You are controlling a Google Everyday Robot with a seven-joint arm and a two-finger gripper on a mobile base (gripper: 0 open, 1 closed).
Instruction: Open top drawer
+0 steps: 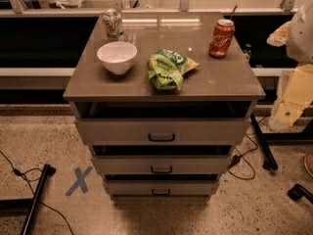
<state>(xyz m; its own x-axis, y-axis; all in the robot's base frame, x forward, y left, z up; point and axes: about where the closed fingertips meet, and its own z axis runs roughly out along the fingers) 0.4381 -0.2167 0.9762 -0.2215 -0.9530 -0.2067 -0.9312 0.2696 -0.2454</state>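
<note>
The top drawer [205, 130] is the widest of three light grey drawers in a small cabinet, with a black pull handle [161, 137] at its centre. A dark gap shows between its front panel and the cabinet top. My arm's pale segments are at the right edge of the camera view. The gripper [285, 112] seems to be at their lower end, to the right of the cabinet and apart from the drawer and its handle.
On the cabinet top [220, 80] stand a white bowl [117, 57], a green chip bag [168, 68], a red soda can [221, 38] and a green-white can [113, 23]. Two narrower drawers [195, 166] sit below. Cables, black stand legs [36, 195] and a blue tape X [78, 180] lie on the floor.
</note>
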